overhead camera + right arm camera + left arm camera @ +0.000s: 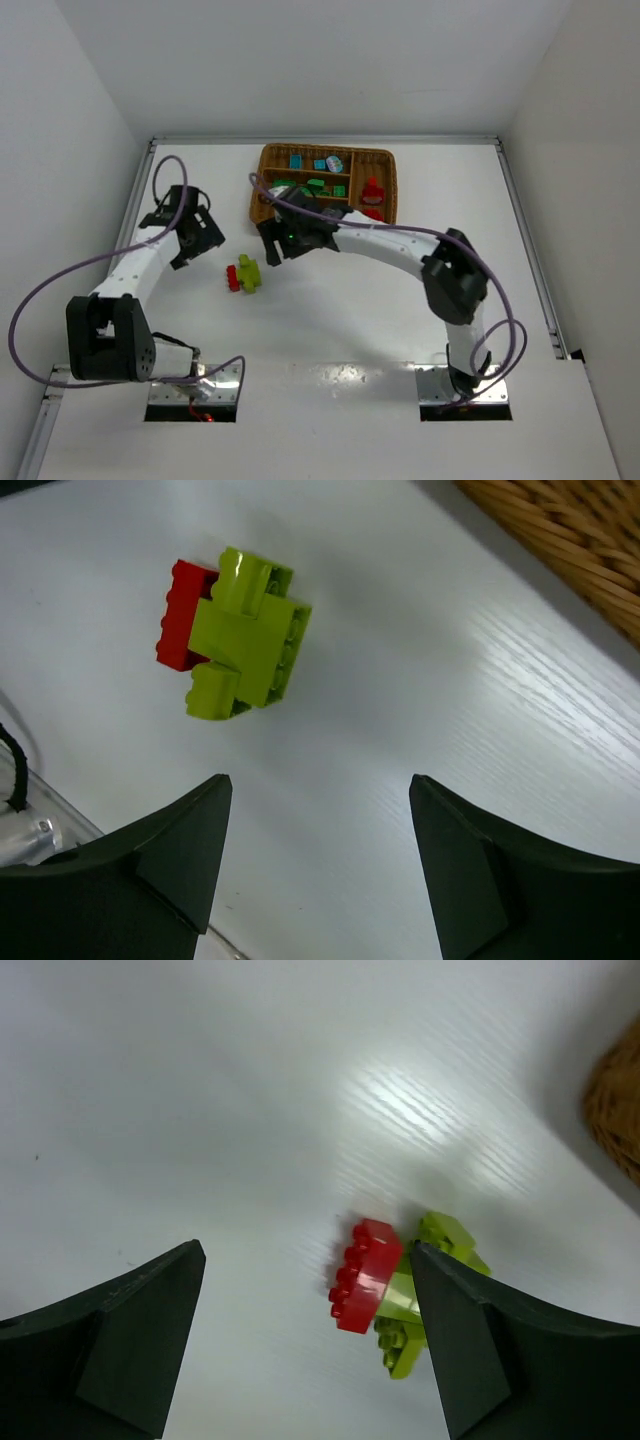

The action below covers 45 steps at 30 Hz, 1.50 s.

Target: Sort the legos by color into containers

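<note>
Pickup pending: left hand (305, 1260) and right hand (320, 785) gape empty near red brick (365, 1275) and lime brick (245, 635), seemingly joined; wicker tray (385, 160) next.

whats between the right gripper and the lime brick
Nothing: the right wrist view shows only bare white table between the right gripper and the lime brick, which adjoins a red brick.
</note>
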Tool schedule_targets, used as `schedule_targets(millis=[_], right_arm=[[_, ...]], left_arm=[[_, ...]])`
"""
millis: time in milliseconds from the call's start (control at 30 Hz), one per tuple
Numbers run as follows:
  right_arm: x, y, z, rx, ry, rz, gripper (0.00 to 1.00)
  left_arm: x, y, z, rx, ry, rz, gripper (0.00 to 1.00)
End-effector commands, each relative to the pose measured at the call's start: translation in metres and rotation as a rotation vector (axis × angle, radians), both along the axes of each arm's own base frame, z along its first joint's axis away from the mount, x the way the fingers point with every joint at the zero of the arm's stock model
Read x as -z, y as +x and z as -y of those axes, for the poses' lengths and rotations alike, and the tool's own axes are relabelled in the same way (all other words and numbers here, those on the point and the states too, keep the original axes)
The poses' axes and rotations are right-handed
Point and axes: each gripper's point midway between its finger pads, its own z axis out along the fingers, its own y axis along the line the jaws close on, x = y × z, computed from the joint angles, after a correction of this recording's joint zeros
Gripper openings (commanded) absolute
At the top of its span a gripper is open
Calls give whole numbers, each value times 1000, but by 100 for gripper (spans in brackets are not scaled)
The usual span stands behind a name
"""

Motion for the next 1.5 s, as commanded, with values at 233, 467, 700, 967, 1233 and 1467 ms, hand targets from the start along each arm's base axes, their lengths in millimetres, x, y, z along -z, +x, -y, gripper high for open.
schedule_targets(millis=[233, 467, 700, 967, 1233, 1467], right_arm=[[15, 2, -79, -62, 89, -51, 75], [49, 3, -96, -102, 74, -109, 76], [77, 0, -99, -99, 69, -152, 76], [90, 4, -43, 58, -25, -143, 69], [87, -9, 32, 138, -103, -132, 67], [64, -19, 61, 157, -148, -86, 67]], left_arm=[[17, -13, -34, -209, -307, 75, 89], [12, -10, -40, -195, -353, 108, 89], [11, -8, -40, -173, -349, 115, 88], [15, -3, -21, -53, -368, 100, 86], [16, 14, 4, 108, -377, 61, 86], [24, 8, 57, 296, -398, -4, 85]])
